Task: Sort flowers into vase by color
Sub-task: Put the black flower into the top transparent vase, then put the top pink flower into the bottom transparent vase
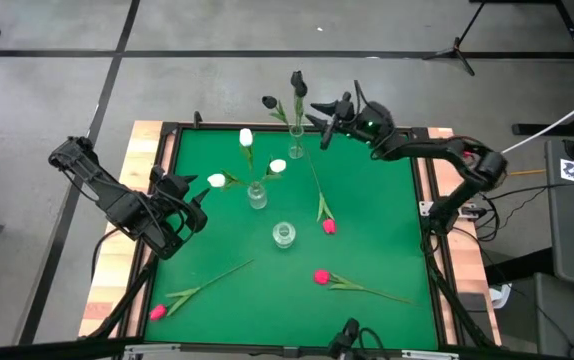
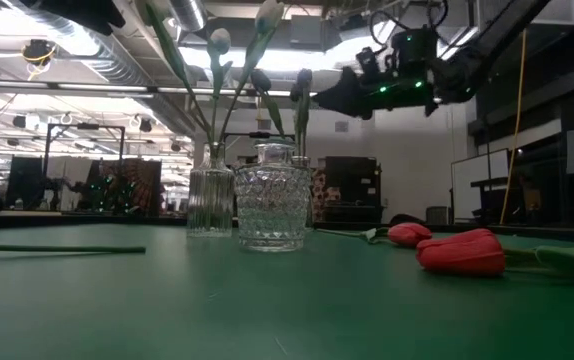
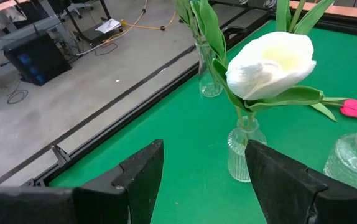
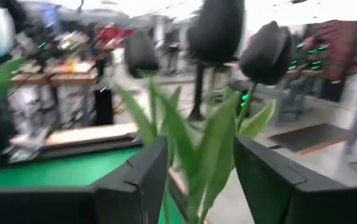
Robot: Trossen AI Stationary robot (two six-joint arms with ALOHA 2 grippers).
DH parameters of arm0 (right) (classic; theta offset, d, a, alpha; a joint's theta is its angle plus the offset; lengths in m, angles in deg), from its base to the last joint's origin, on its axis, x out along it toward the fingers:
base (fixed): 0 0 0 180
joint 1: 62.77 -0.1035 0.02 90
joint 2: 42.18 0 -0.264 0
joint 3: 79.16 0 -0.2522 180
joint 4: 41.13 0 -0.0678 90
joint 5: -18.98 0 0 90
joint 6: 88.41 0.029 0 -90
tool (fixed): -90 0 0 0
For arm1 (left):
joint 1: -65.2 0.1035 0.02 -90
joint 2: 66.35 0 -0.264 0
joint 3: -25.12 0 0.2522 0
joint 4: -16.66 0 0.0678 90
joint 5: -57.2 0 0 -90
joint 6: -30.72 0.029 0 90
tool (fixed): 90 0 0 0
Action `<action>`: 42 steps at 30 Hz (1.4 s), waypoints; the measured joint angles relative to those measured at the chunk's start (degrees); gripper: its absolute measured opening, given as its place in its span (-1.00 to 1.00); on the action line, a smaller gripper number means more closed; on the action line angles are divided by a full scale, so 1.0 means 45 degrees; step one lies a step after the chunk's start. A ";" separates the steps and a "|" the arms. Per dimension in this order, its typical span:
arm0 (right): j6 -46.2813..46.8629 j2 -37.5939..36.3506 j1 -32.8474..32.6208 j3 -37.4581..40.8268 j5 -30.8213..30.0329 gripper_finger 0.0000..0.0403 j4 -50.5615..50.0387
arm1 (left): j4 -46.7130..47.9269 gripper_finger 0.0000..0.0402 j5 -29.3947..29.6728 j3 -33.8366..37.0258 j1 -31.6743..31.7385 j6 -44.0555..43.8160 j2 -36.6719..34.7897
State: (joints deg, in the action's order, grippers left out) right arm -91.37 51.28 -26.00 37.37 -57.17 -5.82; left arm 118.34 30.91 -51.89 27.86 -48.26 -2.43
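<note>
Tulips of three colours share the green table (image 1: 367,230) seen from above. Three white tulips (image 1: 246,137) stand in a small glass vase (image 1: 257,195) near the middle, black tulips (image 1: 298,84) stand in a slim vase (image 1: 296,150) toward the far edge, and an empty glass vase (image 1: 284,234) sits nearer the front. Three pink-red tulips remain flat: one (image 1: 328,225) right of centre, one (image 1: 321,276) toward the front edge, one (image 1: 157,312) at the front left corner. The right gripper (image 1: 319,118) hovers beside the black blooms with nothing in it; the left gripper (image 1: 195,200) waits at the left edge.

From table height, the cut-glass vase (image 2: 272,208) stands in front of a ribbed vase (image 2: 211,200), with red tulip heads (image 2: 462,252) lying to the right and the right gripper (image 2: 342,95) high above.

The left wrist view shows its fingers (image 3: 144,176) spread wide and empty, facing a white tulip (image 3: 270,65).

The right wrist view shows its fingers (image 4: 144,176) apart, holding nothing, with black tulip heads (image 4: 267,53) and leaves close ahead.

My worry: with the gripper so close among the leaves, any sideways move could snag a stem and topple the slim vase.
</note>
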 joint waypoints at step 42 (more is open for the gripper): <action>0.1297 -0.2280 -0.6244 0.0000 -0.5484 -0.09 -1.5347 | -0.0261 0.11 0.0038 0.0004 -0.0004 -0.0437 0.0000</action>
State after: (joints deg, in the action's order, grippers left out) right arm -85.53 41.02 -54.10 37.37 -81.85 -74.88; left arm 117.17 31.08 -51.87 27.84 -50.23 -2.43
